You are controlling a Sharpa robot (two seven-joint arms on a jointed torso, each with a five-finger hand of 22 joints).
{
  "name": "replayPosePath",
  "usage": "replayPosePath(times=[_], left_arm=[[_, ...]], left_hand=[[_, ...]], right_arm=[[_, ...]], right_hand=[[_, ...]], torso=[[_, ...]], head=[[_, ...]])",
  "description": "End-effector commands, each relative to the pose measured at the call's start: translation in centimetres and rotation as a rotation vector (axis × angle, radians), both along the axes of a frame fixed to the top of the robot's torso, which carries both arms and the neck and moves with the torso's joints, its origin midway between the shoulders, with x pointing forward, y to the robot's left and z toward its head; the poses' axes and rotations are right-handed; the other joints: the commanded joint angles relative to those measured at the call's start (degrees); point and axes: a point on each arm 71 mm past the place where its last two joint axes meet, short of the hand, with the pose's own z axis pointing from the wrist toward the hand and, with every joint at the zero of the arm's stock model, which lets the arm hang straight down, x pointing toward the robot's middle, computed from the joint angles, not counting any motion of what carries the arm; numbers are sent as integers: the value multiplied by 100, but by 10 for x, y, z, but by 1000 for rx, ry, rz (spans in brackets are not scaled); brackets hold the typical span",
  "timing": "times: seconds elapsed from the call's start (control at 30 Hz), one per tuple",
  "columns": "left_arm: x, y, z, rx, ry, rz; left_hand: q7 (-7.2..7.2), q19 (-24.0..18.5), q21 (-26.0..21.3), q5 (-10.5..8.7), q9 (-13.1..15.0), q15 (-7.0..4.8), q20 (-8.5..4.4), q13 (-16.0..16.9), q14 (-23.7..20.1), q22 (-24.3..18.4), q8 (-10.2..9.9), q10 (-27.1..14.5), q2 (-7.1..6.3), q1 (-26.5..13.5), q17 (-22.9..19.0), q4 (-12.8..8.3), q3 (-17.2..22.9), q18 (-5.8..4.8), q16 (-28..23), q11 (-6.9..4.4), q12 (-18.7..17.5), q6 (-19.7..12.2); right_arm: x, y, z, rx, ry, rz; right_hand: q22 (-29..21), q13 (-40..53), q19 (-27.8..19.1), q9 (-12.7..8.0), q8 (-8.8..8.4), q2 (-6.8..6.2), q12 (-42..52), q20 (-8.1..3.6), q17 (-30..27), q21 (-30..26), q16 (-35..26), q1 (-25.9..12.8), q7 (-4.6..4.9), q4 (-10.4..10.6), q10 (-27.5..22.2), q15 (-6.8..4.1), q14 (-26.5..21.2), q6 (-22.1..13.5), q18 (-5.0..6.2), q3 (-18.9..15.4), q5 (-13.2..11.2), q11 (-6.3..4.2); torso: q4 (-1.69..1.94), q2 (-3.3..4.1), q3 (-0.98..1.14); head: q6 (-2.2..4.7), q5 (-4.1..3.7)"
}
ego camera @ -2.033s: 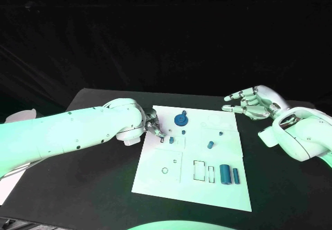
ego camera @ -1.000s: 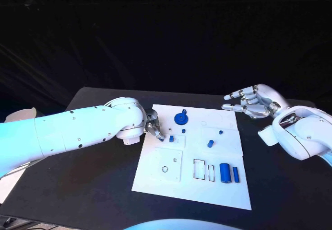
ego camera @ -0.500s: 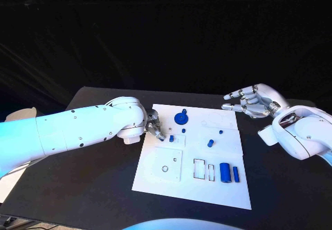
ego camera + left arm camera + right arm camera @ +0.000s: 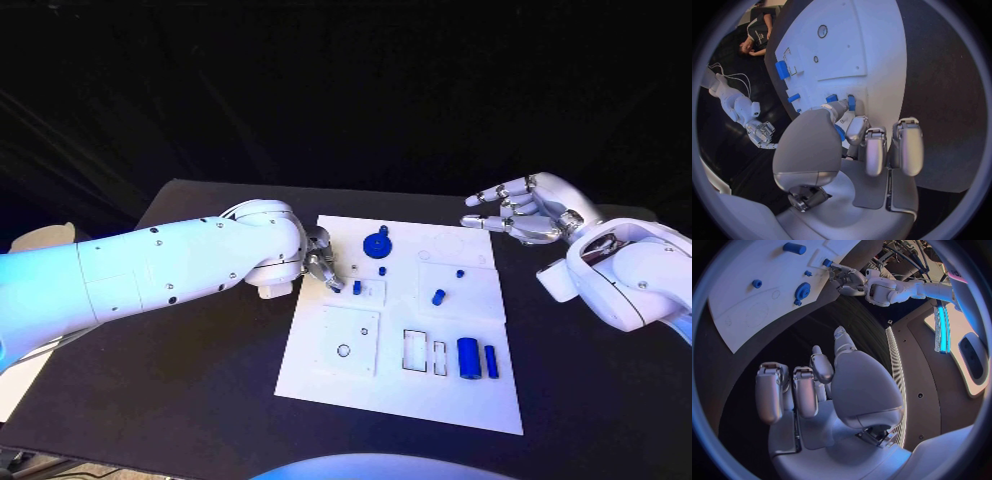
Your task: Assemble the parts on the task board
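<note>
Task board (image 4: 378, 375): white plate lying mid-surface, blue parts scattered across it. Left hand (image 4: 320, 265): hovering at the board's left edge, fingers (image 4: 856, 131) appearing to be pinching a small blue peg (image 4: 358, 288) beside a square recess. Right hand (image 4: 526, 212): idling off the board's far right corner, fingers spread, holding nothing. Step in hand, likely: seating the peg. Next move is calling for upright alignment, then a gentle press.

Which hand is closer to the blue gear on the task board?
Left. The left hand is at the board's left edge, just beside the blue gear; the right hand hovers open beyond the task board's far right corner.
</note>
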Motion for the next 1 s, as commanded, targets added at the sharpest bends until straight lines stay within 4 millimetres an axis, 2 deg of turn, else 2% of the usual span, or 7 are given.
replayPosePath(times=[0.03,0.23,0.47,0.57,0.67,0.8,1.0], left_arm=[[-6,-3,-10,33,63,-19],[-5,-3,-12,34,77,-19],[-4,-3,-12,36,79,-13],[-3,-3,-13,37,79,-11],[-3,-4,-13,38,79,-10],[-2,-4,-13,38,79,-8],[-1,-5,-13,38,78,-6]], left_hand=[[-57,421,30,11,-3,5,-16,18,593,1012,38,54,-27,-28,1508,-638,664,-41,18,-16,32,30],[-95,424,35,4,0,-12,-24,60,593,1020,67,91,-51,-181,1508,-610,645,-43,18,-38,69,95],[-132,428,44,22,-1,-36,-42,83,593,1034,91,108,-14,-361,1508,-543,605,-45,18,-67,85,155],[-167,445,83,118,5,-54,-58,127,593,1078,127,136,7,-632,1508,-419,538,-57,18,-94,118,233],[-187,454,103,132,3,-70,-71,151,593,1100,139,152,8,-793,1508,-361,492,-63,18,-112,136,266],[-196,458,112,134,1,-78,-80,168,593,1111,145,162,8,-887,1508,-333,461,-66,18,-120,148,285],[-207,466,130,128,-3,-87,-89,198,593,1132,153,178,-7,-1018,1508,-290,401,-71,18,-130,170,313]], right_arm=[[-1,2,0,-7,-7,20],[-1,2,0,-7,-7,21],[-1,2,0,-6,-5,19],[-1,2,0,-5,-4,18],[-1,2,0,-5,-4,18],[-1,2,0,-5,-2,18],[-1,2,0,-5,-2,18]], right_hand=[[81,0,-23,9,-4,34,-5,11,1033,-18,-21,8,9,-5,-8,-8,485,45,0,-35,-20,-43],[81,0,-23,9,-4,34,-5,11,1033,-18,-21,8,9,-5,-8,-8,485,45,0,-35,-20,-43],[75,-3,-26,10,-4,36,-8,11,1025,-22,-27,6,9,-4,-10,-7,483,45,2,-42,-23,-42],[76,-3,-25,10,-4,36,-8,11,1026,-21,-26,6,9,-4,-11,-7,484,45,1,-42,-22,-42],[71,-5,-28,10,-5,38,-10,11,1016,-24,-33,10,8,-5,-12,-7,481,44,3,-42,-16,-42],[-158,-143,-130,11,-11,55,-195,11,817,-153,-173,28,11,-11,-110,-8,429,33,51,-62,10,-42],[-181,-162,-140,12,-12,59,-219,11,806,-168,-183,32,11,-12,-122,-8,425,31,56,-67,12,-42]], torso=[[0,-2,1],[2,-3,6],[0,-3,6],[0,-6,6],[1,-3,4],[1,-4,4],[-1,-3,2]], head=[[-14,-1],[-18,-2],[-23,1],[-25,1],[-23,0],[-23,-6],[-24,-11]])
